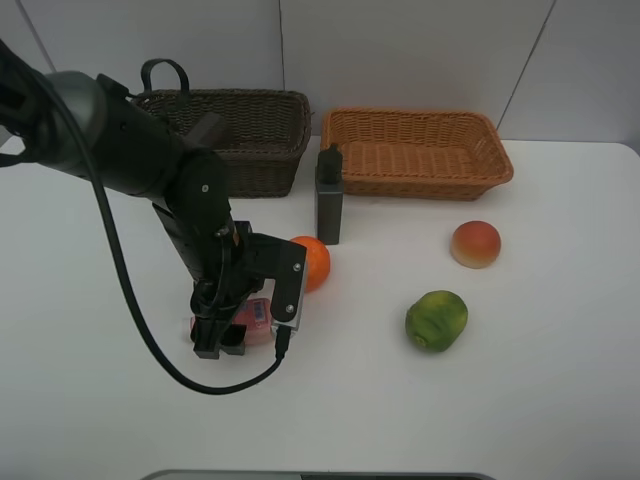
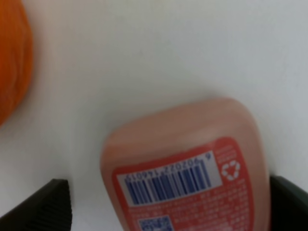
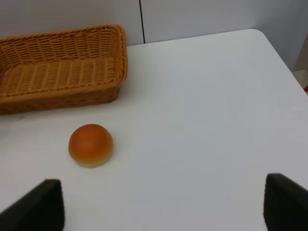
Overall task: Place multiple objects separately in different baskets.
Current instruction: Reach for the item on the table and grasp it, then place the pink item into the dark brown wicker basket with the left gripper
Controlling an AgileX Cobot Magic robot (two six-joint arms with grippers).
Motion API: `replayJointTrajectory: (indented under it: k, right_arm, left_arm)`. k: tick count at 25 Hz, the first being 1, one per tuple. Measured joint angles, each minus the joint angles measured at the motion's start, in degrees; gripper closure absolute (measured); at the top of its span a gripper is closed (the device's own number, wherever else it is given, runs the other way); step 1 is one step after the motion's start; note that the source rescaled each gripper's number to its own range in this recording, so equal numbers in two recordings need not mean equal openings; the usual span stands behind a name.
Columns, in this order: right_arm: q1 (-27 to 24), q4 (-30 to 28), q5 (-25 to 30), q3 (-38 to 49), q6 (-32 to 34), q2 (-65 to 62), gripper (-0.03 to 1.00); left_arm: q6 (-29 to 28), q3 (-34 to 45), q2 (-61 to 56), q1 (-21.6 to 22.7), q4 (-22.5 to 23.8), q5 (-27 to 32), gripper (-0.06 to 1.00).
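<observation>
Step in hand: grasping the pink squeeze bottle (image 2: 183, 159), which lies flat on the table (image 1: 530, 400) at 7 o'clock from the orange (image 1: 316, 262). The left gripper (image 1: 222, 338) straddles it with jaws spread and not yet clamped; the right gripper (image 3: 156, 202) is spread and empty. The next move should be to close, lift, and carry the bottle toward 12 o'clock to the dark brown basket (image 1: 250, 150).

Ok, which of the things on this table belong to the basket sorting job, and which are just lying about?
Part of the job: pink squeeze bottle, dark grey bottle, orange, peach-like fruit, green fruit, dark brown basket, orange-tan basket.

Not part of it: black cable looping from the left arm, white table.
</observation>
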Motion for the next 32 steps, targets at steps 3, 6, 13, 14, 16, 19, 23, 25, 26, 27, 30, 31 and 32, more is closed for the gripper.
replayJointTrajectory:
  k: [3, 6, 13, 14, 16, 19, 23, 25, 26, 27, 30, 31, 32]
  right_arm:
    - [0.0, 0.0, 0.0, 0.0, 0.0, 0.0, 0.11]
    - [0.0, 0.0, 0.0, 0.0, 0.0, 0.0, 0.11]
    - [0.0, 0.0, 0.0, 0.0, 0.0, 0.0, 0.11]
    - [0.0, 0.0, 0.0, 0.0, 0.0, 0.0, 0.11]
    - [0.0, 0.0, 0.0, 0.0, 0.0, 0.0, 0.11]
    - [0.0, 0.0, 0.0, 0.0, 0.0, 0.0, 0.11]
    - [0.0, 0.0, 0.0, 0.0, 0.0, 0.0, 0.11]
    - [0.0, 0.0, 0.0, 0.0, 0.0, 0.0, 0.11]
    - [0.0, 0.0, 0.0, 0.0, 0.0, 0.0, 0.11]
    - [0.0, 0.0, 0.0, 0.0, 0.0, 0.0, 0.11]
    - [0.0, 0.0, 0.0, 0.0, 0.0, 0.0, 0.11]
    - [0.0, 0.0, 0.0, 0.0, 0.0, 0.0, 0.11]
    - [0.0, 0.0, 0.0, 0.0, 0.0, 0.0, 0.11]
  left_arm:
    - [-0.1, 0.0, 0.0, 0.0, 0.0, 0.0, 0.25]
    - [-0.1, 0.0, 0.0, 0.0, 0.0, -0.2, 0.94]
    - [-0.1, 0.0, 0.1, 0.0, 0.0, -0.4, 0.94]
    - [-0.1, 0.0, 0.1, 0.0, 0.0, -0.4, 0.94]
    - [-0.1, 0.0, 0.1, 0.0, 0.0, -0.4, 0.94]
    - [-0.1, 0.0, 0.1, 0.0, 0.0, -0.4, 0.94]
    - [-0.1, 0.0, 0.1, 0.0, 0.0, -0.4, 0.94]
    - [-0.1, 0.0, 0.1, 0.0, 0.0, -0.4, 0.94]
    - [-0.1, 0.0, 0.1, 0.0, 0.0, -0.4, 0.94]
    - [-0.1, 0.0, 0.1, 0.0, 0.0, -0.4, 0.94]
    - [-0.1, 0.0, -0.2, 0.0, 0.0, -0.4, 0.94]
    - [-0.1, 0.0, -0.6, 0.0, 0.0, -0.4, 0.94]
    - [-0.1, 0.0, -1.3, 0.0, 0.1, -0.3, 0.94]
